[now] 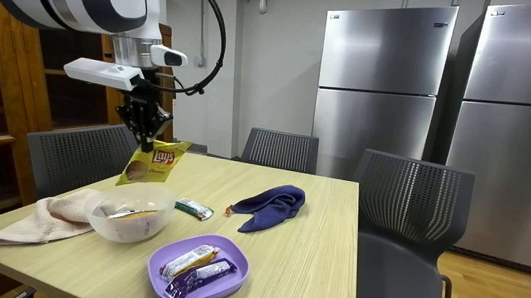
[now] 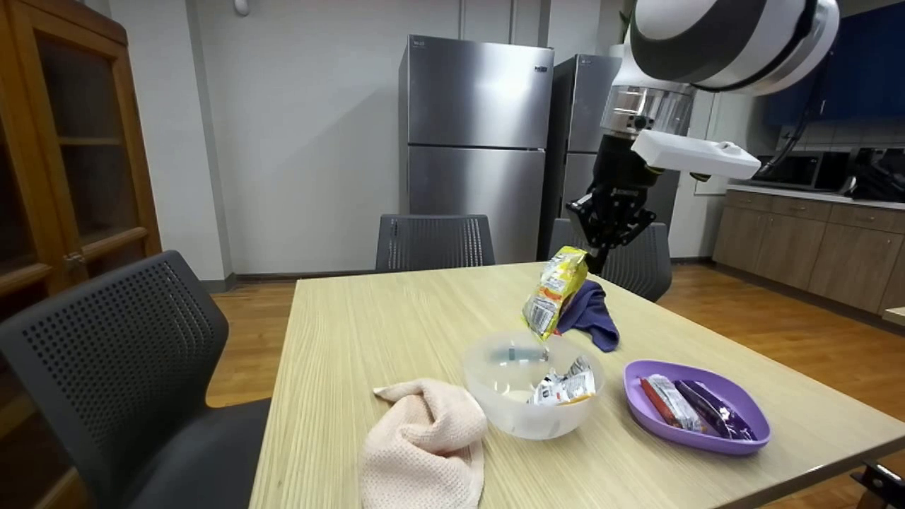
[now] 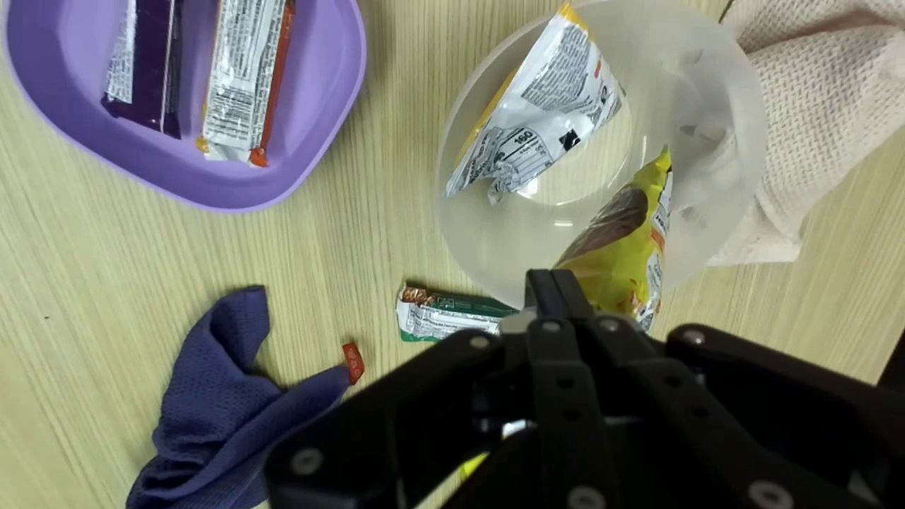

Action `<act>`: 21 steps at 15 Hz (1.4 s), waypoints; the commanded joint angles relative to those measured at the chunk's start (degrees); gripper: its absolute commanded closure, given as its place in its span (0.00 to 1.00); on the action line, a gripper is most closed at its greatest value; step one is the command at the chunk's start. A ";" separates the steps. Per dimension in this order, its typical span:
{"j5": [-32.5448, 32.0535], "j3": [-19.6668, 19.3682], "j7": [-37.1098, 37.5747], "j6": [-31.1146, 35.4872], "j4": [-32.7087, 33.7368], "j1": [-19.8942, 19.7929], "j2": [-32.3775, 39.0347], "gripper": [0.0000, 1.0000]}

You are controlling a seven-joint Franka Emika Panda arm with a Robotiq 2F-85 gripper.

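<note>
My gripper (image 1: 147, 145) is shut on the upper part of a yellow Lay's chip bag (image 1: 161, 163) and holds it up, tilted, above the table. The bag also shows in an exterior view (image 2: 555, 293) and in the wrist view (image 3: 629, 247), where it overlaps the near edge of a clear, frosted bowl (image 3: 488, 240). The closed fingertips (image 3: 555, 279) cover part of the bag. A white and yellow packet (image 3: 544, 113) lies in the bowl. A green wrapped bar (image 3: 452, 314) lies on the table beside the bowl, partly hidden by the gripper.
A purple plate (image 1: 230, 249) holds a yellow-orange bar (image 1: 190, 260) and a dark purple bar (image 1: 202, 278). A navy cloth (image 1: 274, 210) with a red tag lies on the table (image 1: 302, 271). A pale pink cloth (image 2: 428, 452) lies against the bowl. Chairs (image 1: 409, 233) stand around the table.
</note>
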 commanded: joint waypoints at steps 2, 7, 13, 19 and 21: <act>-0.20 2.30 0.37 -0.14 -1.13 1.10 0.66 1.00; -1.79 3.89 2.18 0.07 -0.72 1.31 3.07 1.00; -4.49 4.82 5.87 1.15 0.77 1.25 7.26 1.00; -6.83 4.78 10.58 3.46 3.80 1.63 11.90 1.00; -7.84 4.53 11.95 3.22 4.95 1.84 13.10 0.74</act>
